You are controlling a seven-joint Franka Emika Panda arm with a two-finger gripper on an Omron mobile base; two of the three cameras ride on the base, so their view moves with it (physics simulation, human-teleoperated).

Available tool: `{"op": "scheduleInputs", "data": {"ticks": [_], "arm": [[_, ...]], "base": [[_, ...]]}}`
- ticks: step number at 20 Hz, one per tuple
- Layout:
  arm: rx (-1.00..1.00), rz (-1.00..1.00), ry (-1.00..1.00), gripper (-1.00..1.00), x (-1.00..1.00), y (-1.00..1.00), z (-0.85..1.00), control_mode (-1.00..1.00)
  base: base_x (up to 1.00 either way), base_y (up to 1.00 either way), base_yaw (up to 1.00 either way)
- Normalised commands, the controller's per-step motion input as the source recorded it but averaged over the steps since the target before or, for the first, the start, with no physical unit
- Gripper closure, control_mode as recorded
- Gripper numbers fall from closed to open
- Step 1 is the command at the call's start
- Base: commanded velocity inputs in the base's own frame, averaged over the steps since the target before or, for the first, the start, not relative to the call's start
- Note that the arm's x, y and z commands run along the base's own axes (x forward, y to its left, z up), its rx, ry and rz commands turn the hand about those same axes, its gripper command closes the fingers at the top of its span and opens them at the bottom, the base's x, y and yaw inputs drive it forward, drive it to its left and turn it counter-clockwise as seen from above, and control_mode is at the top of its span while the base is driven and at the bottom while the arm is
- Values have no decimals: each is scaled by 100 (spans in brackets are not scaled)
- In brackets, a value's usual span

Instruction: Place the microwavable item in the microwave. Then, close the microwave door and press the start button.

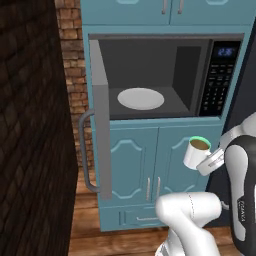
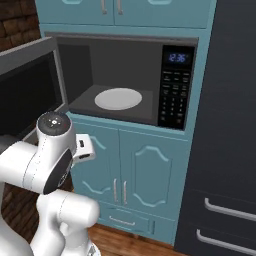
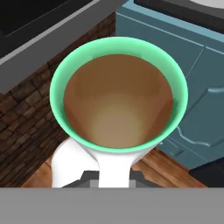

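Observation:
My gripper (image 1: pixel 206 162) is shut on the white mug (image 1: pixel 196 152) with a green rim and brown liquid. It holds the mug in the air, in front of the teal cabinet doors and below the microwave's (image 1: pixel 165 75) right half. In the hand view the mug (image 3: pixel 118 96) sits close, its handle clamped between my fingertips (image 3: pixel 89 177). The microwave cavity (image 2: pixel 125 75) is open, with the white turntable (image 1: pixel 141 98) bare inside. The microwave door (image 1: pixel 101 140) stands swung out to the left, its curved bar handle (image 1: pixel 86 150) facing the brick wall. The keypad (image 1: pixel 216 85) lies right of the cavity.
A dark brick wall (image 1: pixel 30 125) stands close on the left. Teal lower cabinets (image 1: pixel 150 170) sit under the microwave, over a wooden floor (image 1: pixel 90 235). A tall dark unit with drawer handles (image 2: pixel 230 150) flanks the right side.

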Motion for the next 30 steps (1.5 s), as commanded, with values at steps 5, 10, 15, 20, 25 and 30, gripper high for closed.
{"op": "scheduleInputs", "data": {"ticks": [5, 10, 15, 20, 25, 30], "arm": [[0, 0, 0, 100, 0, 0, 0, 100], [0, 0, 0, 100, 0, 0, 0, 100], [0, 0, 0, 100, 0, 0, 0, 100], [0, 0, 0, 100, 0, 0, 0, 100], [0, -4, -3, 100, 23, 0, 20, -100], [0, -12, -7, 100, 81, 4, 61, -100]], "base": [[30, -6, -7], [32, 0, -2], [18, 0, 0], [0, 0, 0], [0, 0, 0], [0, 0, 0]]}}
